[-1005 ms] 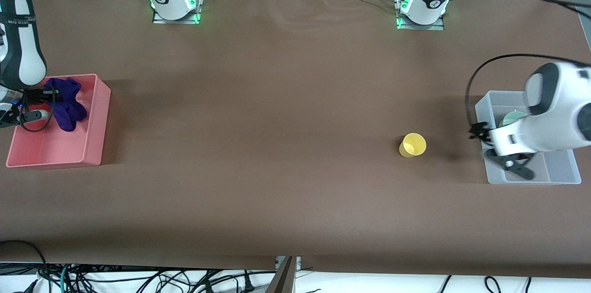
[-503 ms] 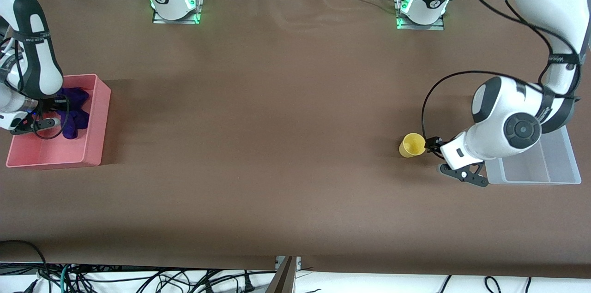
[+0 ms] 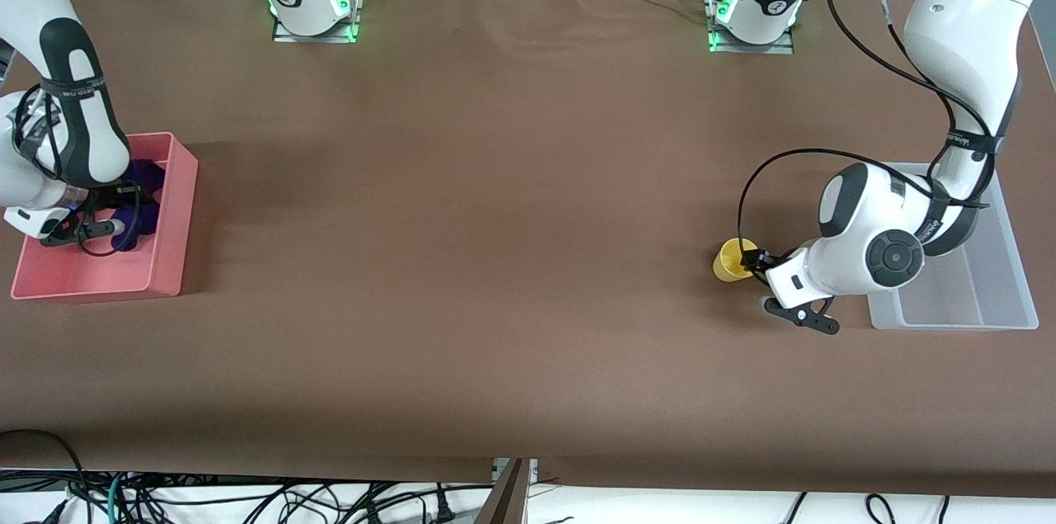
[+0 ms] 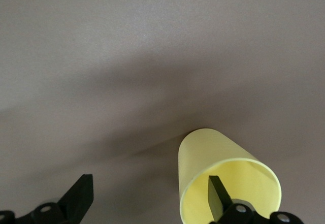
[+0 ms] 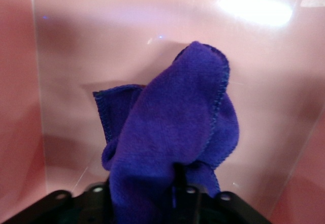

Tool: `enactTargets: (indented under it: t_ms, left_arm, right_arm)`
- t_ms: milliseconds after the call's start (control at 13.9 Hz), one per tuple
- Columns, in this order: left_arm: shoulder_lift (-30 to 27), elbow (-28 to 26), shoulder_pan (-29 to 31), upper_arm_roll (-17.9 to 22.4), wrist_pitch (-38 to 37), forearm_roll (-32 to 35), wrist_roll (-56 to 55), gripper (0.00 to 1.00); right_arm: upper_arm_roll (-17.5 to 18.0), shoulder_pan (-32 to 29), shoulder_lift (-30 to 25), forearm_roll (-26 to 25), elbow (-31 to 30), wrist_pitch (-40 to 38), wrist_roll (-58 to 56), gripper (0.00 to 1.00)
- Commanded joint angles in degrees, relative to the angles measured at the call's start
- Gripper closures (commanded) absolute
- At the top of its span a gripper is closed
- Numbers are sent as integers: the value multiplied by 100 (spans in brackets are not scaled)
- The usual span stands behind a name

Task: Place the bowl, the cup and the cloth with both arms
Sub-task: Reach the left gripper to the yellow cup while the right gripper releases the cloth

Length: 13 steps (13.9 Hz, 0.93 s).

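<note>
A brown table (image 3: 495, 219) carries a pink bin (image 3: 169, 260) at the right arm's end; inside it the right gripper (image 3: 111, 214) is opening its fingers to release the purple cloth (image 3: 144, 177). Toward the left arm's end, the left gripper (image 3: 752, 260) has its fingers spread, one inside the yellow cup (image 3: 728, 262), beside a clear bin (image 3: 1019, 305).

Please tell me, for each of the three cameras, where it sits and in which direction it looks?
Front view: high across the table, facing both arms' bases; shows both arms, the pink bin, the clear bin.
Left wrist view: on the left arm, looking down at the yellow cup; the left tool is open, one finger inside the cup.
Right wrist view: on the right arm, looking into the pink bin; the right tool is releasing the purple cloth.
Shared: the front view also shows the cup and cloth.
</note>
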Motion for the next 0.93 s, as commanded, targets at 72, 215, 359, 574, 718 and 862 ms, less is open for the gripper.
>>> enactTargets:
  t_ms: [72,215,359,574,718,862]
  left_arm:
    - [4,-227,60,-24,278,28,151,64]
    - [13,-227,69,-24,270,28,168,100]
    - [4,-192,43,-15,208,28,142,100]
    - [4,-174,60,-24,208,11,142,100]
    - [-4,-148,60,-24,208,2,125,100]
    - [-48,-122,78,-32,103,-68,116,100]
  right_arm:
    - [6,-20,-246,102,44,-266,-94,1]
    - [6,-20,-466,93,236,-740,-103,1]
    - [15,-2,-615,93,534,-1232,-94,1]
    - [50,24,-861,67,1053,-1944,-94,1]
    - [129,42,-1046,102,1378,-2515,-85,1]
    - [391,50,-1186,111,1677,-2886,-33,1]
